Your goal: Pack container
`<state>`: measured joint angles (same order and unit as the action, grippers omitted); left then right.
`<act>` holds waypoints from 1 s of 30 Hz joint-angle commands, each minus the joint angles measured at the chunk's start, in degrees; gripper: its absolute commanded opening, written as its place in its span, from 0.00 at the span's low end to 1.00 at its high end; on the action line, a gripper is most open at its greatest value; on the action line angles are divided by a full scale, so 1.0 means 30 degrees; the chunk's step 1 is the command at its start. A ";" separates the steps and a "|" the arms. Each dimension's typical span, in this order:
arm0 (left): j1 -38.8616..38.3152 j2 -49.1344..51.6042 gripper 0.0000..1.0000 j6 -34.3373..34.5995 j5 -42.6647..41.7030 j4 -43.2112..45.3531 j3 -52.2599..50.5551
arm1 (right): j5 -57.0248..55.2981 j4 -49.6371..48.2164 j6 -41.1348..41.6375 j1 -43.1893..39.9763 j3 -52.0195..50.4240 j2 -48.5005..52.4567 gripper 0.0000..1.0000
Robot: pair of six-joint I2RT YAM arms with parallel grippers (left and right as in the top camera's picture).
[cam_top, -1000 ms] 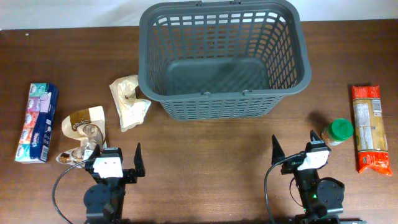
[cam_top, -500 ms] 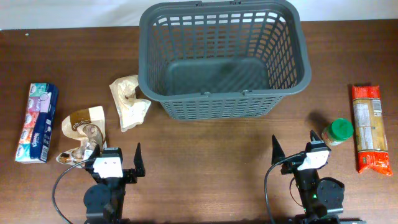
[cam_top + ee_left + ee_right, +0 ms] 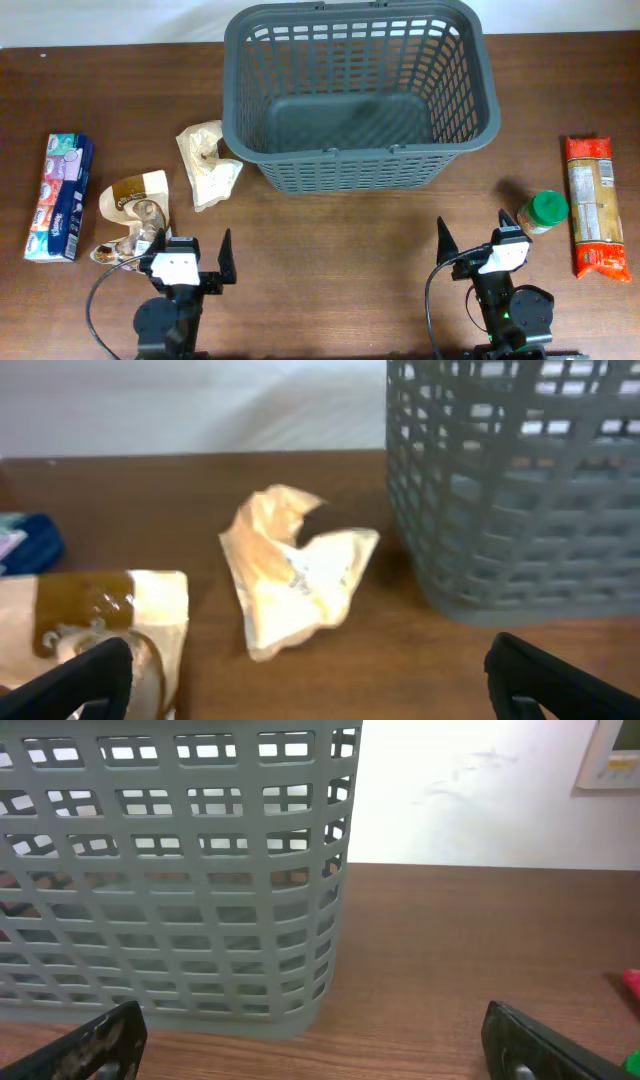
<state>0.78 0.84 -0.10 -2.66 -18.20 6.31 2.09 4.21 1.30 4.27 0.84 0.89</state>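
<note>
The large dark grey basket (image 3: 460,60) stands at the back middle of the table and holds nothing. Its lattice wall fills the right of the left wrist view (image 3: 520,490) and the left of the right wrist view (image 3: 170,870). My left gripper (image 3: 186,252) is open and empty at the front left, beside a brown-and-cream packet (image 3: 135,195). A crumpled cream packet (image 3: 207,165) lies ahead of it, also in the left wrist view (image 3: 295,570). My right gripper (image 3: 472,236) is open and empty at the front right, left of a green-lidded jar (image 3: 542,212).
A blue tissue pack (image 3: 60,196) lies at the far left. A long orange-red packet (image 3: 593,206) lies at the far right. A small wrapped item (image 3: 120,246) lies by the left gripper. The brown-and-cream packet shows at the lower left of the left wrist view (image 3: 90,615).
The left gripper has shifted very slightly to the right. Nothing else has moved.
</note>
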 commanded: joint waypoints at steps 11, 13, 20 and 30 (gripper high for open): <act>0.0087 0.8699 0.99 -0.1086 0.1894 -0.4903 0.9814 | 0.0240 -0.0044 -0.0007 -0.0087 -0.0175 -0.0233 0.99; 0.0087 1.1074 0.99 -0.1144 0.1887 -0.5960 1.1795 | 0.0240 -0.0044 -0.0007 -0.0087 -0.0175 -0.0233 0.99; 0.0080 1.8083 0.99 -0.1137 0.1180 -0.8320 1.6444 | 0.0240 -0.0044 -0.0007 -0.0087 -0.0175 -0.0233 0.99; 0.0029 2.2491 0.99 -0.1129 -0.0561 -0.7308 1.6772 | 0.0240 -0.0044 -0.0007 -0.0087 -0.0175 -0.0233 0.99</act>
<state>0.78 66.39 -2.59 -1.98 -41.01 55.46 2.11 4.21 1.28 4.27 0.82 0.84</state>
